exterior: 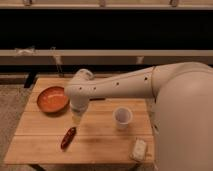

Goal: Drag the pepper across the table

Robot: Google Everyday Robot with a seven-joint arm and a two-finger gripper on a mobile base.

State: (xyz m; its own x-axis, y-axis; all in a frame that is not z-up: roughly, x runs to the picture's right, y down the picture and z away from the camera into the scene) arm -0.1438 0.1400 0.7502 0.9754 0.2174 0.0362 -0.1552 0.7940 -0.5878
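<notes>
The dark red pepper [68, 137] lies on the light wooden table [100, 140], near its front left, tapered end toward the front edge. My white arm reaches in from the right across the table. My gripper [76, 118] hangs below the arm's wrist, just above and a little behind the pepper, apart from it.
A round orange-red bowl [52, 99] sits at the table's back left, next to the arm's wrist. A white cup [122, 117] stands at the middle right. A small pale packet [139, 149] lies near the front right corner. A dark wall and rails stand behind.
</notes>
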